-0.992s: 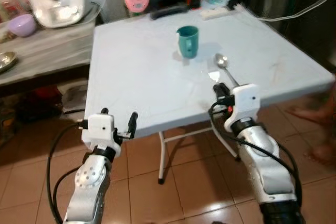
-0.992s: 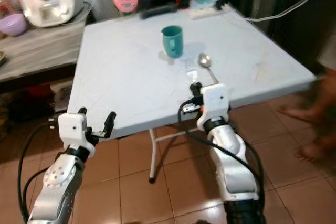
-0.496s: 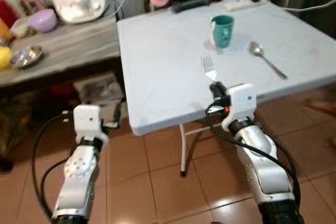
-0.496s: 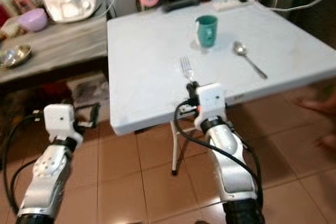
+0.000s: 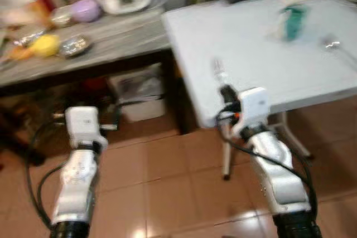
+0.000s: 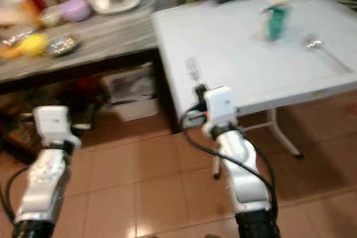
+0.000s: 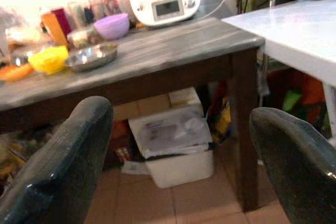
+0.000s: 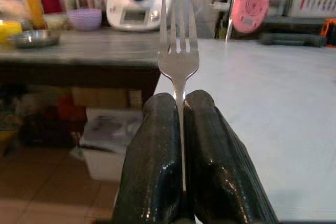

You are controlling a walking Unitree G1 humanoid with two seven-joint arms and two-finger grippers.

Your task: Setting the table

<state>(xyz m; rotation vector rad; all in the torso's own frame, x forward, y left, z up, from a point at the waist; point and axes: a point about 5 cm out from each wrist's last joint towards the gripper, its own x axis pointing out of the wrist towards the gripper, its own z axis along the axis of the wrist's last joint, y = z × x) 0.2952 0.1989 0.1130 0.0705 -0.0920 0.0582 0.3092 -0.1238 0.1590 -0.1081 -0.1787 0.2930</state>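
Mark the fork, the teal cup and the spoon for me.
fork (image 8: pixel 178 59), right wrist view, base of the tines.
teal cup (image 6: pixel 275 22), right eye view, cup body, blurred.
spoon (image 6: pixel 313 42), right eye view, the bowl.

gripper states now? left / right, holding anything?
Left gripper: open, holding nothing, out over the floor near the wooden table.
Right gripper: shut on the fork, tines up, at the white table's edge.

A grey wooden bench (image 5: pixel 111 40) adjoins a white folding table (image 5: pixel 251 65) on terracotta tiles (image 5: pixel 167 188).
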